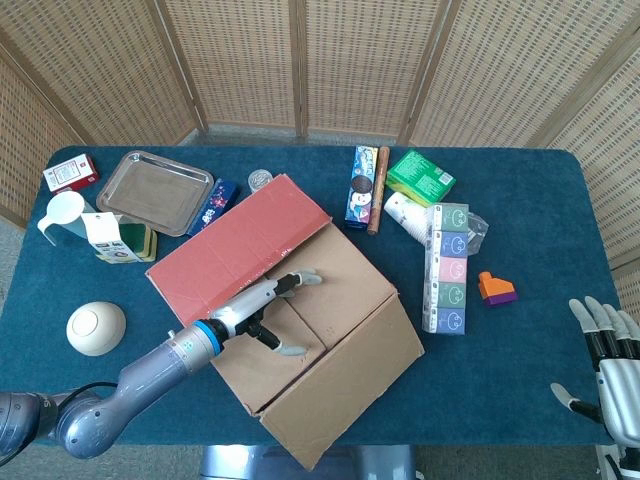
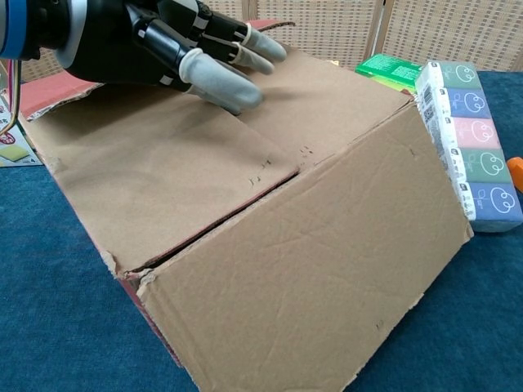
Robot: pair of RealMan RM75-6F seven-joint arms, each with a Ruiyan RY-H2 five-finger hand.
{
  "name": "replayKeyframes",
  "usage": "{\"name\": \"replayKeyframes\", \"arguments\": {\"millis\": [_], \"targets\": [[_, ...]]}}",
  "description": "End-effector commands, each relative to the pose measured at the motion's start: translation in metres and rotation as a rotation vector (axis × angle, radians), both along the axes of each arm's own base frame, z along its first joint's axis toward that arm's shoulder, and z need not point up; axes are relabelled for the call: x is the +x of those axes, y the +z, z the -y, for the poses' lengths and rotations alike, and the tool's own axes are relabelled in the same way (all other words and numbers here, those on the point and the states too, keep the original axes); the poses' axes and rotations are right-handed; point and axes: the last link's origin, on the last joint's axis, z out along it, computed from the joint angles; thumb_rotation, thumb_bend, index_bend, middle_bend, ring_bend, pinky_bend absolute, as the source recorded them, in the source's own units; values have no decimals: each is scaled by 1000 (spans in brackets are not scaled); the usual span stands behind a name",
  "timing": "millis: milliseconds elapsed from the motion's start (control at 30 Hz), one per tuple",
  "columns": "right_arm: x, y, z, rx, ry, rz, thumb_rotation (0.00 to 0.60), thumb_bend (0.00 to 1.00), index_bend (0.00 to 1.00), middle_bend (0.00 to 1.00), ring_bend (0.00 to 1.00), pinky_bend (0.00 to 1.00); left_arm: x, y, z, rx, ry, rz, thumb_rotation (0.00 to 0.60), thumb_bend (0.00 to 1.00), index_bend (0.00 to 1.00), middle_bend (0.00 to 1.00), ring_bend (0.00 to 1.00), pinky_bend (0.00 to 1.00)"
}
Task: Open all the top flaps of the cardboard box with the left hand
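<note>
The cardboard box (image 1: 300,330) stands mid-table. Its far flap (image 1: 240,250) lies folded in, red side up. The near flap (image 2: 310,278) hangs down over the box's front side. Two inner flaps (image 2: 163,171) lie flat and closed, meeting at a seam. My left hand (image 1: 270,308) is over that seam, fingers apart and holding nothing; in the chest view the left hand (image 2: 163,41) has its fingertips (image 2: 225,86) down on the inner flaps at the seam. My right hand (image 1: 605,350) is held open at the table's near right corner, far from the box.
A metal tray (image 1: 155,190), white cup (image 1: 62,212), carton (image 1: 105,238) and bowl (image 1: 96,328) lie left of the box. A tissue pack (image 1: 447,265), green box (image 1: 420,176), cookie box (image 1: 360,187) and orange block (image 1: 495,288) lie to its right.
</note>
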Motion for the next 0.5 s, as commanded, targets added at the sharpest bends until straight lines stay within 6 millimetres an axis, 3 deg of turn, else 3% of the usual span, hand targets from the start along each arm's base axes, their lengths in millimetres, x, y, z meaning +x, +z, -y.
{"name": "replayKeyframes", "arguments": {"millis": [33, 500], "targets": [[0, 0, 0, -2, 1, 0, 600, 0, 0, 0, 0, 0, 0, 3, 0, 20, 8, -16, 600, 0, 103, 0, 0, 72], [1, 1, -1, 11, 2, 15, 600, 0, 0, 0, 0, 0, -1, 24, -5, 106, 9, -56, 600, 0, 106, 0, 0, 58]]}}
